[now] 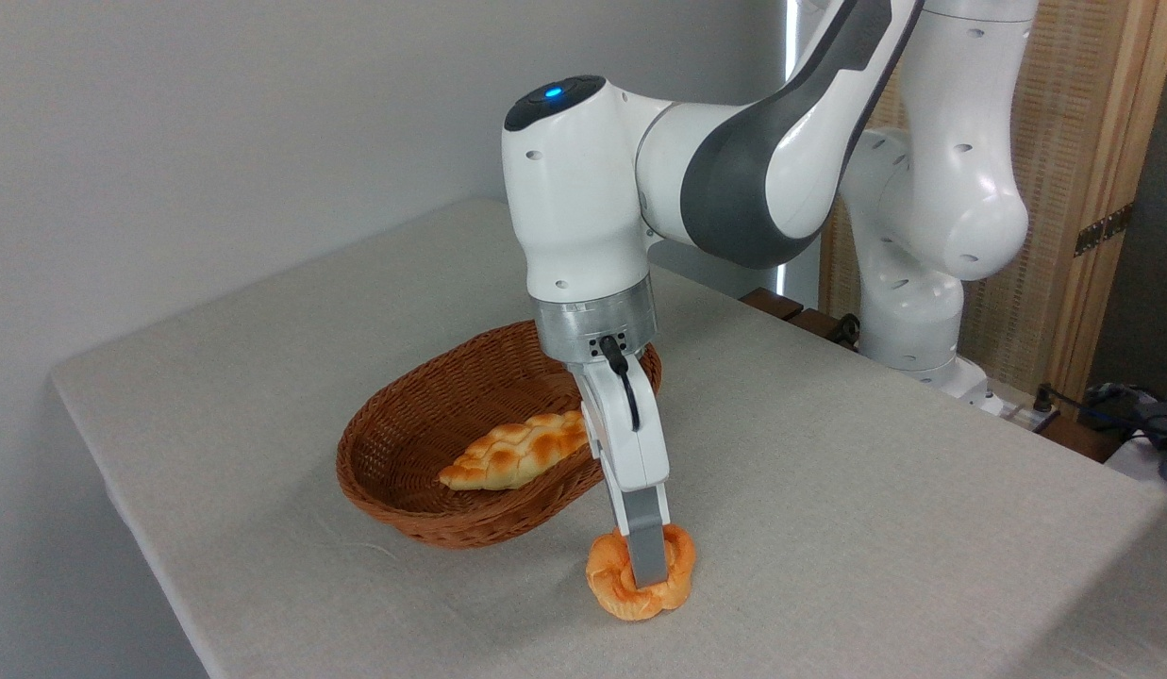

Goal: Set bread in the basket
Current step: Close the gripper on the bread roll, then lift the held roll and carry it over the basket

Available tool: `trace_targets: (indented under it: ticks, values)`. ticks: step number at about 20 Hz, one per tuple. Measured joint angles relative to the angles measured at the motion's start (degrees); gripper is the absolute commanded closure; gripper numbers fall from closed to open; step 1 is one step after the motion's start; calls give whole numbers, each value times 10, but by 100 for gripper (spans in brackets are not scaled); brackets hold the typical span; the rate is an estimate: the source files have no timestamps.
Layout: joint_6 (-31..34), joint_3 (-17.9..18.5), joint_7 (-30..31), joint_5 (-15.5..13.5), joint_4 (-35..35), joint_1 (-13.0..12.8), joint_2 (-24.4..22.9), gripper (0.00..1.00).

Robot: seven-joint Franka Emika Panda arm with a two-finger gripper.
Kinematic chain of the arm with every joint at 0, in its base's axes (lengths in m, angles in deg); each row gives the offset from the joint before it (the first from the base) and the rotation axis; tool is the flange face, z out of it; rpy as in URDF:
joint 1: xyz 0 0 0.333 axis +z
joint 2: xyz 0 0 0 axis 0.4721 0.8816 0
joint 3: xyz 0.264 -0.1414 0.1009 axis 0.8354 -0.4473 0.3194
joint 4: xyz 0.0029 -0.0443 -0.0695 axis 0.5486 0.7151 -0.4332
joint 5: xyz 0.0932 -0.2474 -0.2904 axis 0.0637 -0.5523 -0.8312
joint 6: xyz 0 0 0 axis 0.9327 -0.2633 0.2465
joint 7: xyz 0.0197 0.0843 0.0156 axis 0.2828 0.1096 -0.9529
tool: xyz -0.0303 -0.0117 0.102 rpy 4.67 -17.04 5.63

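A big white and grey robot arm [734, 160] reaches down over a desk [875, 490] with a pale grey cloth on it. At the end of the arm is the gripper [645, 577], with white sides and grey fingers [647, 554].

The gripper points almost straight down. Its fingers are around a small round knotted bun with a shiny orange-gold crust [640, 587]. One grey finger shows in front, going down the middle of the bun. The other finger is hidden behind it. The gripper is closing around the bun but does not hold it yet. The bottom of the bun touches the cloth.

The bun is near the front of the desk. It sits just beside an oval woven reddish-brown wicker basket [404, 443], a little to the right of it and closer to the camera. The bun is outside the basket.

Inside the basket lies a longer, paler braided loaf with pointed ends [512, 453]. It rests on the basket's floor, tilted up towards the right.

Behind the desk stands a light wooden screen [1074, 189]. A plain grey wall [215, 123] is on the left.
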Motion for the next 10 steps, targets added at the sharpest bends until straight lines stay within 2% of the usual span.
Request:
trace_targets:
  ticks: [7, 10]
  values:
    - [0, 1, -2, 0, -6, 0, 0, 75]
    - [0, 2, -2, 0, -31, 1, -2, 75]
